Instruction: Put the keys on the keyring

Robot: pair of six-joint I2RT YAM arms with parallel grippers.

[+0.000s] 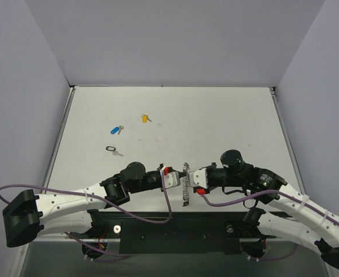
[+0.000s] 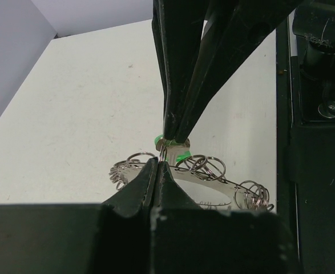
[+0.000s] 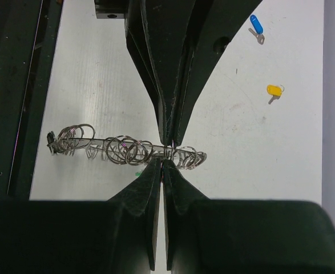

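The left gripper [image 2: 157, 164] is closed, its fingertips pinching the rim of the keyring [image 2: 216, 184] and holding the hoop on edge well above the table [image 1: 215, 121]. Facing it tip to tip, the right gripper [image 2: 174, 137] is clamped tight too. Green plastic shows on either side of its tips, so it appears to hold the green-headed key [image 2: 182, 157] right against the ring, among the wire loops [image 2: 204, 165].

The step in hand looks like threading this key onto one of those loops. I cannot tell whether the key's hole has caught the wire. The next move calls for a small, precise push or twist by the right gripper while the left holds the hoop steady; the parts are tiny, so a slip is likely.

Well beyond both grippers, toward the far left of the table, lie the black-headed key [image 1: 112, 150], blue-headed key [image 1: 117, 130] and yellow-headed key [image 1: 145, 118], apart from one another and not yet on the ring.
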